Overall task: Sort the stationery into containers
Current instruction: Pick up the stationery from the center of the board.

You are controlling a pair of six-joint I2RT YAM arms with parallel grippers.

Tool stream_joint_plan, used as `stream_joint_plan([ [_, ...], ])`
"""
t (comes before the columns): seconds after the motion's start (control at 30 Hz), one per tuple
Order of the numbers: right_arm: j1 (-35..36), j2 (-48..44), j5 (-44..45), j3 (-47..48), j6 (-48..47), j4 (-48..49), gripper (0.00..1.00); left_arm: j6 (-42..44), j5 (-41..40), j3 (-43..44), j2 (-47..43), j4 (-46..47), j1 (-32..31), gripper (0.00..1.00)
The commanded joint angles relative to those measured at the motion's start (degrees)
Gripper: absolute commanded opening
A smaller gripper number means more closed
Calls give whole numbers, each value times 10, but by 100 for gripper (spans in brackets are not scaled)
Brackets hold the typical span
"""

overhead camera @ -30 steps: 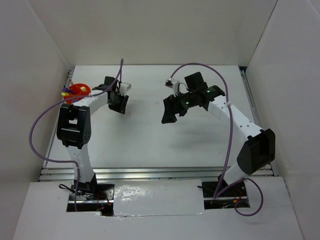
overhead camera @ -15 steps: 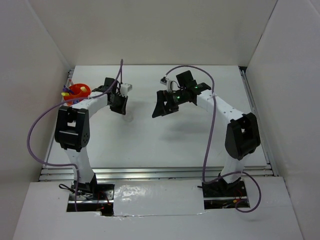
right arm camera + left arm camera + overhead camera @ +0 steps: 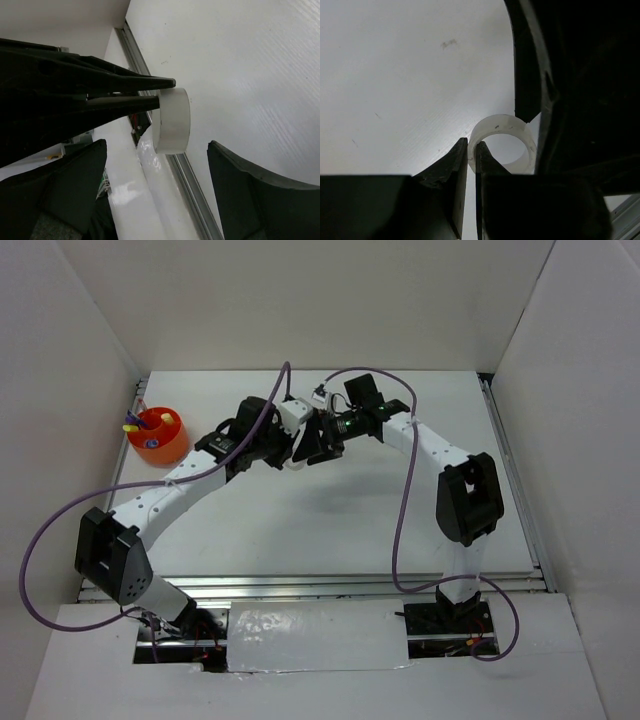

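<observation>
Your white tabletop (image 3: 330,530) sits between white walls (image 3: 300,300); mid-frame, left pincer (image 3: 471,149) pinches the white tape ring (image 3: 496,123), right pincer (image 3: 156,145) spread around it.

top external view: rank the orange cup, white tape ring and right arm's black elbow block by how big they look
1. right arm's black elbow block, though it sits raised, nearer the camera
2. orange cup
3. white tape ring, mostly hidden

- Left gripper (image 3: 471,147), pinching the white tape ring (image 3: 502,145), and spread right gripper (image 3: 318,443) crowd each other mid-table.
- Orange-red cup (image 3: 160,437) stands far left, the left arm's black wrist between.
</observation>
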Motion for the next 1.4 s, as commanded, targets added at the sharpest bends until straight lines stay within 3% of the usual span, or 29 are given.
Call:
stream_joint_plan([
  [0.0, -7, -22, -22, 17, 13, 34, 87, -10, -30, 7, -6, -2, -12, 8],
  [0.1, -11, -29, -30, -4, 11, 42, 62, -15, -28, 12, -10, 0, -21, 8],
  [0.17, -16, -38, -33, -22, 9, 48, 57, -19, -18, 17, -12, -4, -19, 8],
  [0.4, -13, -42, -39, -35, -14, 35, 60, -27, 18, 15, -28, 3, -9, 9],
  [0.5, -13, -33, -38, -28, -14, 28, 68, -28, 38, 15, -30, 3, -6, 10],
  [0.7, -12, -19, -44, -18, -6, 34, 67, -31, 47, 11, -30, 6, -6, 11],
  [0.87, -12, -2, -70, -12, -1, 39, 52, -35, 48, 4, -33, 14, -6, 14],
  [1.0, -11, 6, -98, -12, 3, 50, 36, -38, 54, 3, -35, 14, 3, 22],
  [1.17, -8, 12, -130, -16, 19, 67, 30, -61, 68, -2, -38, 19, 10, 25],
  [1.2, -7, 12, -129, -13, 17, 66, 25, -61, 71, -1, -39, 19, 10, 27],
  [1.3, -8, 10, -121, -12, 4, 54, 9, -62, 82, 1, -44, 14, 15, 45],
  [1.37, -10, 5, -107, -12, -22, 32, 1, -67, 119, 3, -50, 10, 39, 64],
])
